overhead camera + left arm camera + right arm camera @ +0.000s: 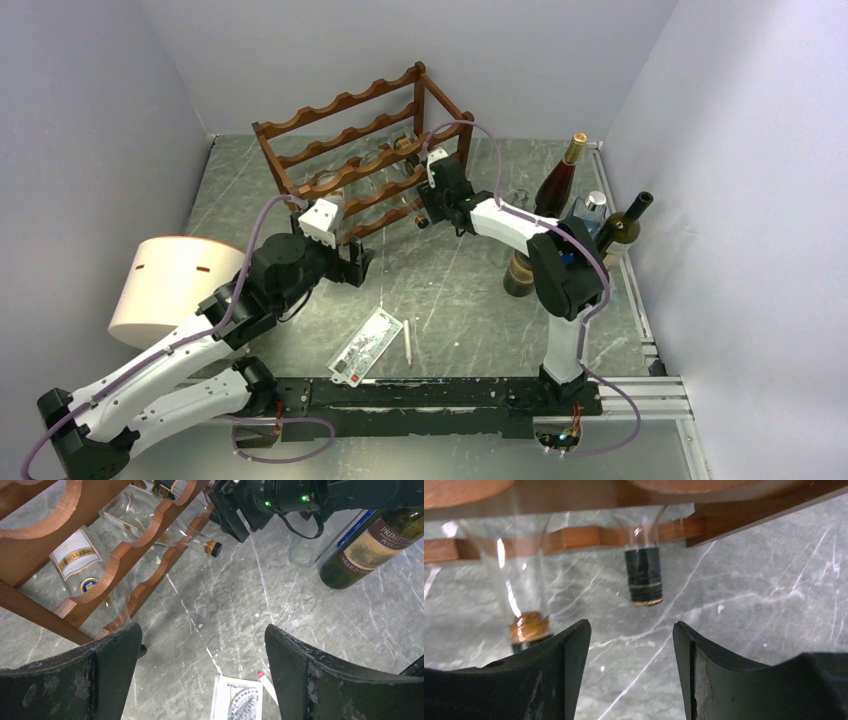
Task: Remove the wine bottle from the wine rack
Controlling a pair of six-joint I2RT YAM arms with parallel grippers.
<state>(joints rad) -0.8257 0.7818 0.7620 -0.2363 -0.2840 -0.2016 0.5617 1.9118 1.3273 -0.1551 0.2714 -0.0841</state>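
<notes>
White drum (165, 290) sat far left on the bench (470, 300), left gripper (202, 645) at the wine rack (35, 545) foot, jaws released and empty, wine bottle (643, 575) lay in a lower tier with capped neck just ahead of right gripper (631, 630), jaws released, a second neck (526, 625) crowding them, upright bottles (557, 185) stood right.

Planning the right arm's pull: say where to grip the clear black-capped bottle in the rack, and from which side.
Grip the narrow neck behind its black cap, coming from the front. The clear glass bottle lies on its side in the reddish-brown wooden rack; only its neck juts past the rail.
</notes>
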